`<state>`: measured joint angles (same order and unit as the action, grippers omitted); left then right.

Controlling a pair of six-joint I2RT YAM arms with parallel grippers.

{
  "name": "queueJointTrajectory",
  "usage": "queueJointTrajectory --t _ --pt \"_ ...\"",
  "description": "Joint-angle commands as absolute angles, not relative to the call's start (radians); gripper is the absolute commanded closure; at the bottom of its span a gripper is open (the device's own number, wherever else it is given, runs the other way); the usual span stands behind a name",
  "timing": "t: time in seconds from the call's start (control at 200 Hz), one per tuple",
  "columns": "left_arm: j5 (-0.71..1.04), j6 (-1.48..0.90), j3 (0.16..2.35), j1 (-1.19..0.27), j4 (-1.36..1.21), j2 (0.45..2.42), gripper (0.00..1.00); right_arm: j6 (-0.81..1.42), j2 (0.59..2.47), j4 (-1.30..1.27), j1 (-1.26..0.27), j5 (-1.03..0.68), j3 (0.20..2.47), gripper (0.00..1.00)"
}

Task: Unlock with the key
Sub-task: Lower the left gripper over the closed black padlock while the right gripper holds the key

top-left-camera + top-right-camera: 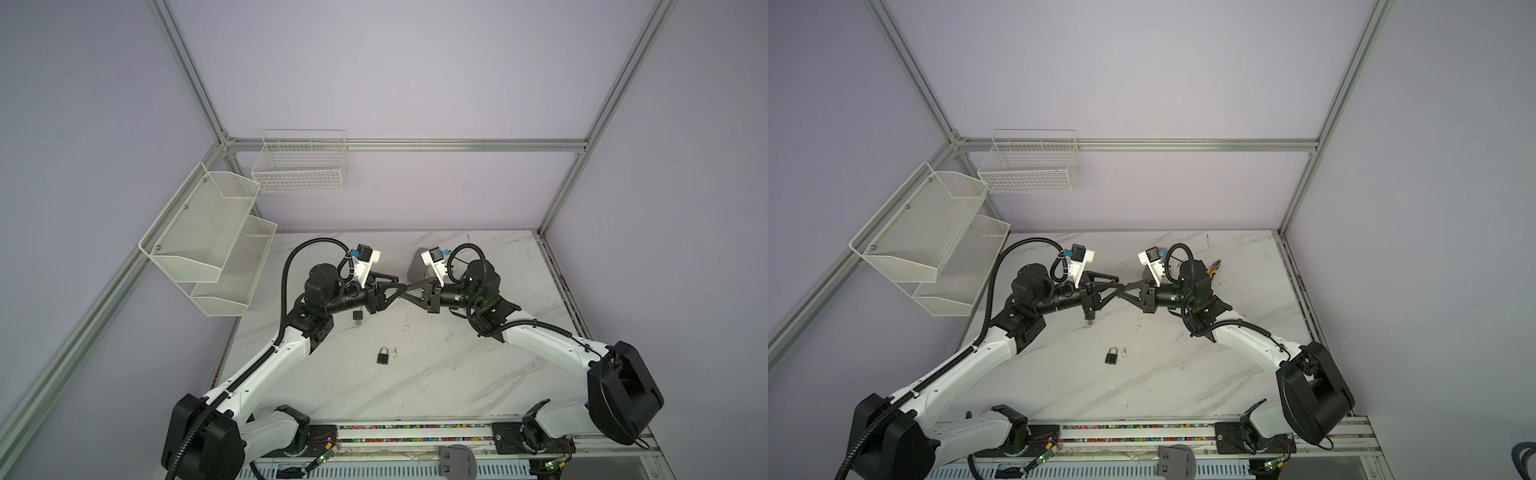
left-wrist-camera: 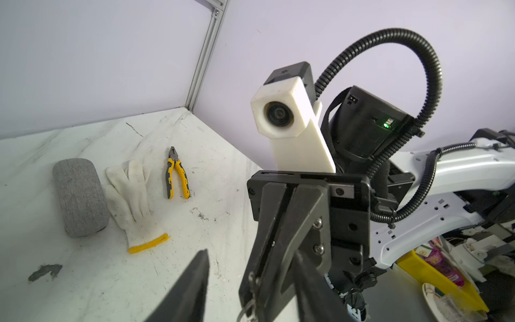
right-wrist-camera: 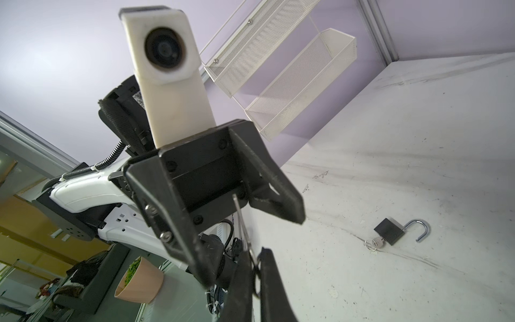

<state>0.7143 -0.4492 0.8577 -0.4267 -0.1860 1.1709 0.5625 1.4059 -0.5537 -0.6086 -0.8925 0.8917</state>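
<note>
A black padlock (image 1: 383,356) (image 1: 1111,356) lies on the marble table, its shackle looking closed. Another padlock (image 3: 390,230) lies with its shackle swung open and a ringed key in its keyhole; a small dark lock (image 1: 356,315) shows partly under the left wrist. Both grippers meet tip to tip above the table's middle. My right gripper (image 3: 255,253) (image 1: 404,291) is shut on a thin silver key (image 3: 241,223) with a ring. My left gripper (image 2: 252,252) (image 1: 401,282) is open, its fingers (image 2: 195,281) either side of the right gripper's tips.
A grey pouch (image 2: 79,195), a white glove (image 2: 133,200) and yellow pliers (image 2: 177,175) (image 1: 1214,268) lie at the back of the table. White mesh shelves (image 1: 208,237) and a wire basket (image 1: 299,166) hang on the walls at left.
</note>
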Motion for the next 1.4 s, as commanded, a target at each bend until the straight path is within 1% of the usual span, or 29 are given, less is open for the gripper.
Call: queueJointTrajectory --t 0.0,0.095,0.16,0.215,0.295,0.4,0.475,0.565,0.65,0.71,0.79,0.93,1.05,1.235,1.395 --pt "0.626 -0.486 0.952 -0.426 -0.127 1.147 0.29 0.601 1.341 -0.547 -0.591 -0.857 0.871 1.0" --pt "0.501 -0.527 0.944 -0.428 -0.011 1.112 0.2 0.589 1.309 -0.437 -0.577 -0.806 0.858 1.0" --pt "0.432 -0.577 0.922 -0.427 0.057 1.082 0.18 0.569 1.3 -0.335 -0.575 -0.758 0.865 1.0" --pt "0.406 -0.593 0.895 -0.429 0.098 1.054 0.16 0.543 1.295 -0.26 -0.574 -0.725 0.869 1.0" --pt "0.372 -0.644 0.83 -0.433 0.101 1.001 0.14 0.546 1.278 -0.243 -0.574 -0.713 0.846 1.0" --pt "0.379 -0.719 0.73 -0.447 0.108 0.935 0.13 0.565 1.267 -0.176 -0.574 -0.642 0.83 1.0" --pt "0.347 -0.746 0.663 -0.469 0.134 0.881 0.13 0.592 1.264 -0.134 -0.574 -0.591 0.811 1.0" --pt "0.275 -0.764 0.647 -0.505 0.26 0.845 0.13 0.636 1.273 -0.095 -0.574 -0.567 0.791 1.0" --pt "0.224 -0.762 0.667 -0.548 0.38 0.849 0.14 0.69 1.269 -0.089 -0.575 -0.552 0.754 1.0" --pt "0.178 -0.759 0.685 -0.592 0.447 0.872 0.16 0.721 1.259 -0.092 -0.578 -0.545 0.722 1.0" --pt "0.112 -0.749 0.716 -0.659 0.52 0.934 0.16 0.754 1.25 -0.08 -0.594 -0.521 0.692 1.0" --pt "0.022 -0.742 0.797 -0.757 0.627 1.093 0.17 0.783 1.266 -0.072 -0.636 -0.49 0.668 1.0" --pt "-0.044 -0.752 0.864 -0.82 0.676 1.229 0.17 0.764 1.29 -0.07 -0.639 -0.507 0.66 1.0" --pt "-0.11 -0.768 0.945 -0.86 0.721 1.37 0.19 0.77 1.323 -0.098 -0.638 -0.539 0.651 1.0" --pt "-0.117 -0.762 1.006 -0.86 0.74 1.487 0.21 0.764 1.351 -0.109 -0.638 -0.553 0.658 1.0"
